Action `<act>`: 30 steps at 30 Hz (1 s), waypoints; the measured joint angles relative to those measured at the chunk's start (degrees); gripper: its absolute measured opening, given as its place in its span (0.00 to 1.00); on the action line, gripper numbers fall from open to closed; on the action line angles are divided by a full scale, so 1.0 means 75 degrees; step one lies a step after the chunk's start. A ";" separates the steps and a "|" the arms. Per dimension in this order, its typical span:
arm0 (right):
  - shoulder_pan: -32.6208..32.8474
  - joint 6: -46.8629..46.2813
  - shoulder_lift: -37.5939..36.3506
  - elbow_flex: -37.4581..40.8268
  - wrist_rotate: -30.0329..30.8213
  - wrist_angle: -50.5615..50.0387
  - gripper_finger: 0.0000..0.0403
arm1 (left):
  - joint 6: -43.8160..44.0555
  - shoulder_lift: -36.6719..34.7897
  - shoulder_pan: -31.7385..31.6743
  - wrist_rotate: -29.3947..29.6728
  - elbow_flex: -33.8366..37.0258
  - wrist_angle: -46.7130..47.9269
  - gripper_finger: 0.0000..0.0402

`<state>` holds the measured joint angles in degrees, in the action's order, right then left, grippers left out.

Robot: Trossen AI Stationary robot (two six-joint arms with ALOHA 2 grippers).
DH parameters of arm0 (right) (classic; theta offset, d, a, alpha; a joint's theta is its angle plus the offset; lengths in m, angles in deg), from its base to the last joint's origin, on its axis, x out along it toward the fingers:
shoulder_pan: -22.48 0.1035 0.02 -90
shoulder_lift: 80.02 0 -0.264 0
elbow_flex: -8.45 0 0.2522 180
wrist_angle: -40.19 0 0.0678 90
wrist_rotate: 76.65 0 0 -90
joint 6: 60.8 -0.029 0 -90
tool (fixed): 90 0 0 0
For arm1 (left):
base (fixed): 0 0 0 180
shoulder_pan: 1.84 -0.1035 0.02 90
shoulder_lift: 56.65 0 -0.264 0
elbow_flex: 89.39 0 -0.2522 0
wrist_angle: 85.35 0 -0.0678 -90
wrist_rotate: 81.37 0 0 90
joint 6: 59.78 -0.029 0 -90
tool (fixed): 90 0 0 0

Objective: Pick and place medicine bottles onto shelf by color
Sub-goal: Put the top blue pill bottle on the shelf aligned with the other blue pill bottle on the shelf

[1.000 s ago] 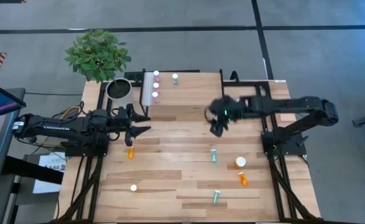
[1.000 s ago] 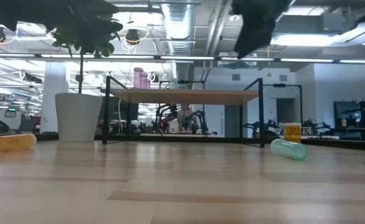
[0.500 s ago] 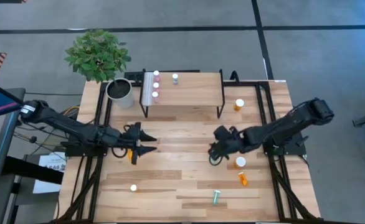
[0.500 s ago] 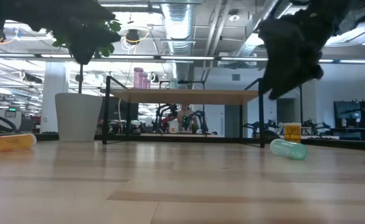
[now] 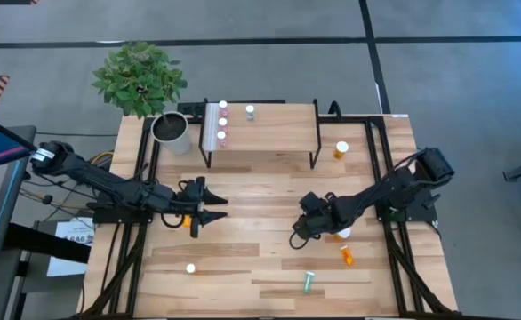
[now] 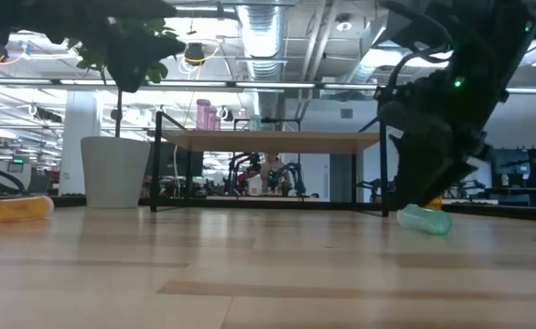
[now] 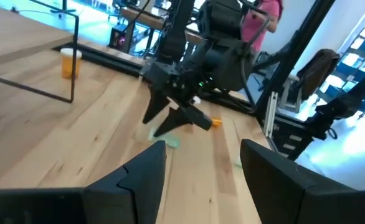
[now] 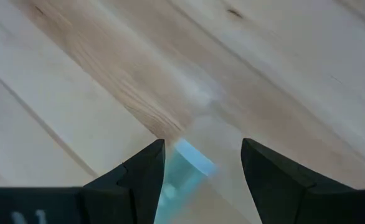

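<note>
A teal medicine bottle (image 6: 425, 220) lies on its side on the table. My right gripper (image 8: 202, 146) slants down over it, open. One finger stands on each side of the bottle (image 8: 184, 169), and I see no touch. In the high view my right gripper (image 5: 296, 238) hides that bottle. My left gripper (image 5: 218, 208) is open and empty, level, pointing toward the table's right, well above an orange bottle (image 5: 187, 220) that lies on its side. The shelf (image 5: 269, 133) stands at the far edge with pink bottles (image 5: 222, 124) and one teal bottle (image 5: 250, 112) upright on it.
Right of the shelf stands an orange bottle (image 5: 341, 149). A larger white-capped bottle (image 5: 343, 232), an orange one (image 5: 346, 256) and a teal one (image 5: 308, 282) lie near my right gripper. A white-capped bottle (image 5: 190, 268) is at near left. A plant pot (image 5: 170, 132) stands left of the shelf.
My right gripper has come down from in front of the shelf toward the near edge. It has rolled and tipped downward, and now straddles the teal bottle. My left gripper has moved toward the near edge and a little right, over the orange bottle, then stayed still.
</note>
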<state>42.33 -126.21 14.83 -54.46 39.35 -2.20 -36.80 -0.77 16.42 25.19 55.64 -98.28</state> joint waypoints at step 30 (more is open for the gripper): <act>-0.0045 0.0042 0.0390 -0.0247 -0.0677 0.0202 0.34 | -0.0282 0.0000 -0.0134 0.0092 0.0000 -0.0029 0.48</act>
<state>41.99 -125.89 17.76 -56.31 34.27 -0.69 -38.92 -0.77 15.41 25.88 55.64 -98.50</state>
